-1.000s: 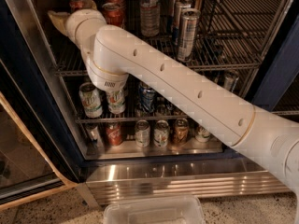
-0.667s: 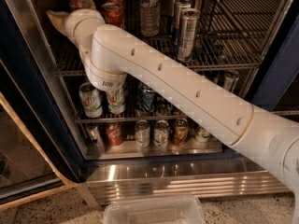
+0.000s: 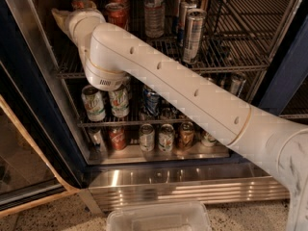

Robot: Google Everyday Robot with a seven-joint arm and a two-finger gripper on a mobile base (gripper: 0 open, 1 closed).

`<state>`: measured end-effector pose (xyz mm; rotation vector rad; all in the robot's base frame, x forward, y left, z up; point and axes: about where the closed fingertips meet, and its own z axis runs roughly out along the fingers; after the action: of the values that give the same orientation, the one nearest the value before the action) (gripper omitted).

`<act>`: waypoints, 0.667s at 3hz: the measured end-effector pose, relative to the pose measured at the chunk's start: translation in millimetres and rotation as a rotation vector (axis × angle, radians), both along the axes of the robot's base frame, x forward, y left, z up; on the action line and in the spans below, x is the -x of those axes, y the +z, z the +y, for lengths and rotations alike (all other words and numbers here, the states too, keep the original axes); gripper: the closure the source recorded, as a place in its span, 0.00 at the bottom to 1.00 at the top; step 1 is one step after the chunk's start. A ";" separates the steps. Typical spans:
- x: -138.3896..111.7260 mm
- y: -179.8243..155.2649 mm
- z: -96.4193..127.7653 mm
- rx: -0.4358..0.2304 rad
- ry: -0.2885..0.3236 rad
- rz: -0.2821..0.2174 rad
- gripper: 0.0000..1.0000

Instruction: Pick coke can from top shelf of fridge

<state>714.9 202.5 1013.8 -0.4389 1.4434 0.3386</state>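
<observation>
The fridge (image 3: pixel 288 76) stands open with its dark blue frame. Several red coke cans (image 3: pixel 117 12) stand at the left of the top shelf (image 3: pixel 226 57), a grey wire rack. My white arm reaches in from the lower right. My gripper (image 3: pixel 59 18) is at the far left end of the top shelf, by the left wall, just left of and below the nearest coke can (image 3: pixel 80 1). My wrist hides most of the gripper. Nothing shows in its hold.
Tall slim silver cans (image 3: pixel 193 29) and a clear bottle (image 3: pixel 154 13) stand mid-shelf. White-and-green cans (image 3: pixel 93 103) and mixed cans fill the lower racks. A steel base panel (image 3: pixel 183 182) lies below, a clear plastic bin (image 3: pixel 159 216) on the floor, the glass door (image 3: pixel 24 167) at left.
My arm's big wrist joint has shifted slightly to the left. The cans have not moved.
</observation>
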 end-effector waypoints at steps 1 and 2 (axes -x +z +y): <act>-9.0 -5.4 1.1 0.002 -0.019 0.020 0.45; -9.1 -5.4 1.2 0.002 -0.019 0.021 0.39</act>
<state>724.0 203.7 1008.4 -0.4244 1.4672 0.3269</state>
